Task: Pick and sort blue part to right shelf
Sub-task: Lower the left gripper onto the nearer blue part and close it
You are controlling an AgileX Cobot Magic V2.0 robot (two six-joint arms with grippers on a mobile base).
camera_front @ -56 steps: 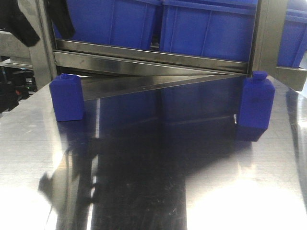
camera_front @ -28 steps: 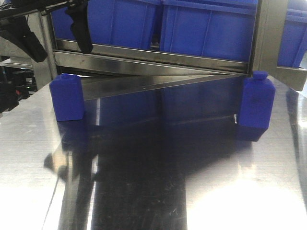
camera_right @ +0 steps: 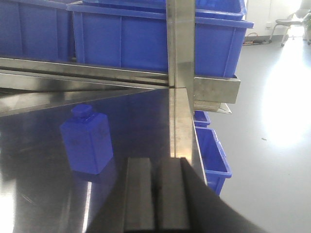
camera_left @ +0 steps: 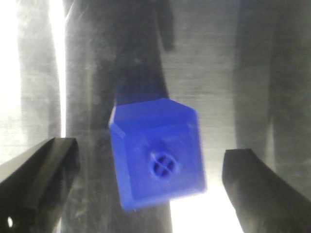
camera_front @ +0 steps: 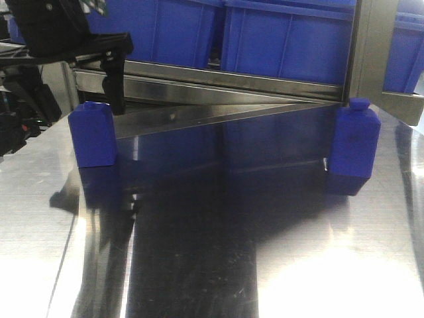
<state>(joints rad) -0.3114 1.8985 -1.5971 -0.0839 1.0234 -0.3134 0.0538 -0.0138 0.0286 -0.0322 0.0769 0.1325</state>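
Left claw [camera_left: 150, 151] spread above blue part [camera_front: 93, 136] | right claw [camera_right: 156, 167] closed | bins [camera_front: 285, 40]: contents hidden

The bench [camera_front: 218, 265] is open near and mid-way. At its far corners stand the left blue part [camera_front: 93, 134] and right blue part [camera_front: 355, 140], shelf rail [camera_front: 225, 83] close behind.

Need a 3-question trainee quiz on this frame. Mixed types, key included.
1. True or false: the right gripper holds a blue part.
2. How many blue parts stand on the steel table?
3. The left gripper is: A) open above the left blue part; B) shut on it; C) shut and empty.
Key: 1 false; 2 two, counting the right blue part; 3 A.
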